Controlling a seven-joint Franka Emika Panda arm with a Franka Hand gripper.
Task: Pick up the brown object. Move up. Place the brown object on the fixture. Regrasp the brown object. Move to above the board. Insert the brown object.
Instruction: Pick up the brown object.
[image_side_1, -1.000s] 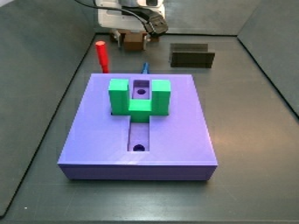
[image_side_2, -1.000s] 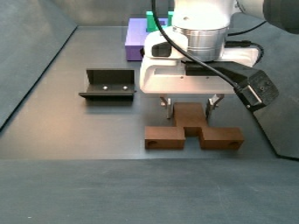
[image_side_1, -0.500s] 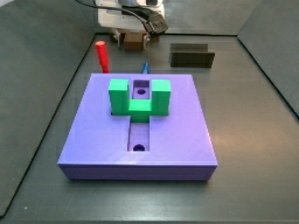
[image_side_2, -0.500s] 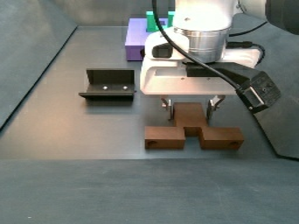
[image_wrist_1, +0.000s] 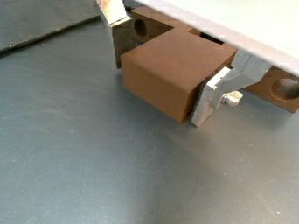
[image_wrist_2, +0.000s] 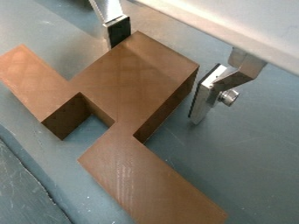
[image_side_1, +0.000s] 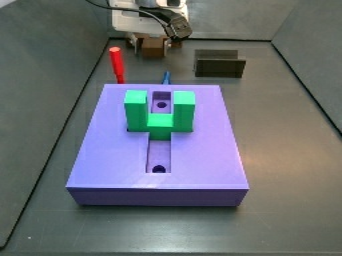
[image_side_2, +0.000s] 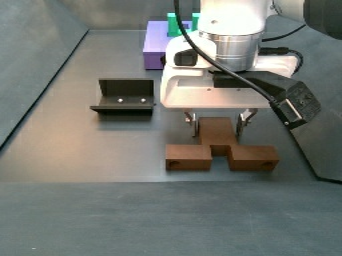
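The brown object (image_side_2: 221, 157) lies flat on the grey floor, a blocky brown piece with a hole (image_wrist_1: 142, 28) in each arm. My gripper (image_side_2: 218, 128) is down over it, and in both wrist views its middle block (image_wrist_2: 117, 87) sits between the fingers. One finger (image_wrist_2: 114, 35) stands close to the block. A clear gap separates the other finger (image_wrist_2: 205, 96) from the block's side, so the gripper (image_wrist_1: 163, 80) is open and straddling the piece. The fixture (image_side_2: 120, 97) stands apart to one side. The board (image_side_1: 201, 150) carries a green U-shaped block (image_side_1: 158, 110).
A red upright peg (image_side_1: 118, 62) stands beside the board's far corner. The fixture (image_side_1: 219, 65) sits near the back wall. Dark enclosure walls (image_side_2: 314, 130) run close to the brown piece. A cable (image_side_2: 274, 85) hangs from the arm.
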